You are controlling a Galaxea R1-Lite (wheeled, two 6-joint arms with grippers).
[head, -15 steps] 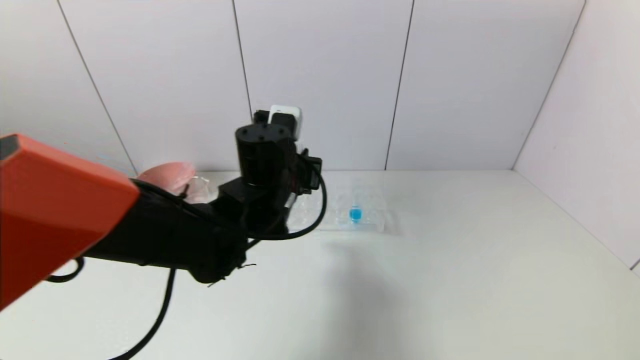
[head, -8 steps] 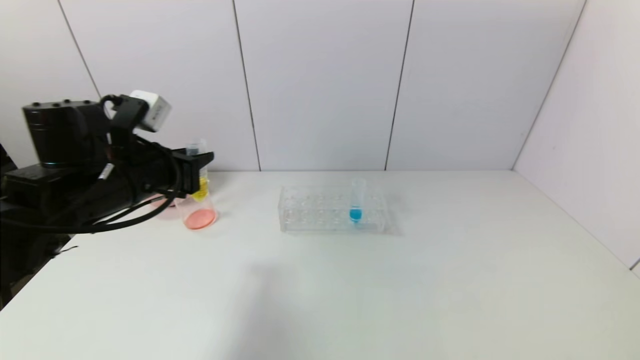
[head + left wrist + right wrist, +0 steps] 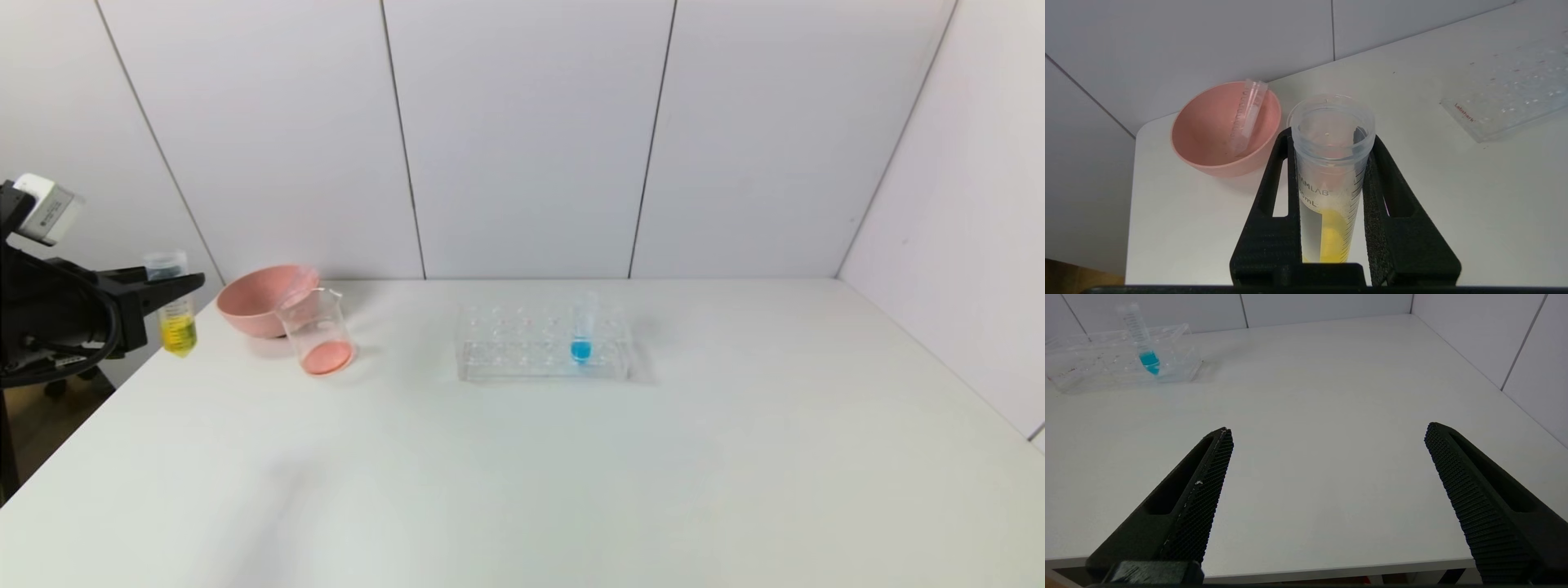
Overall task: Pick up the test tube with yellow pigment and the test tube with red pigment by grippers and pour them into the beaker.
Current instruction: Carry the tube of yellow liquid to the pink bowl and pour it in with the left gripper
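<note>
So my left jaws (image 3: 1331,212) pinch the yellow tube (image 3: 173,306) unpoured, the beaker (image 3: 318,333) already holds red, my right jaws (image 3: 1327,498) spread idle.

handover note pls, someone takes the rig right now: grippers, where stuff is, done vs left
Left gripper: shut on the yellow test tube, upright, at the table's left edge, left of the pink bowl.
Right gripper: open, empty, over bare table.
Beaker: in front of the bowl, red liquid in the bottom.
An empty tube lies in the bowl; the blue tube stands in the rack.
Done: red apparently poured.
Left: pour yellow into the beaker.
</note>
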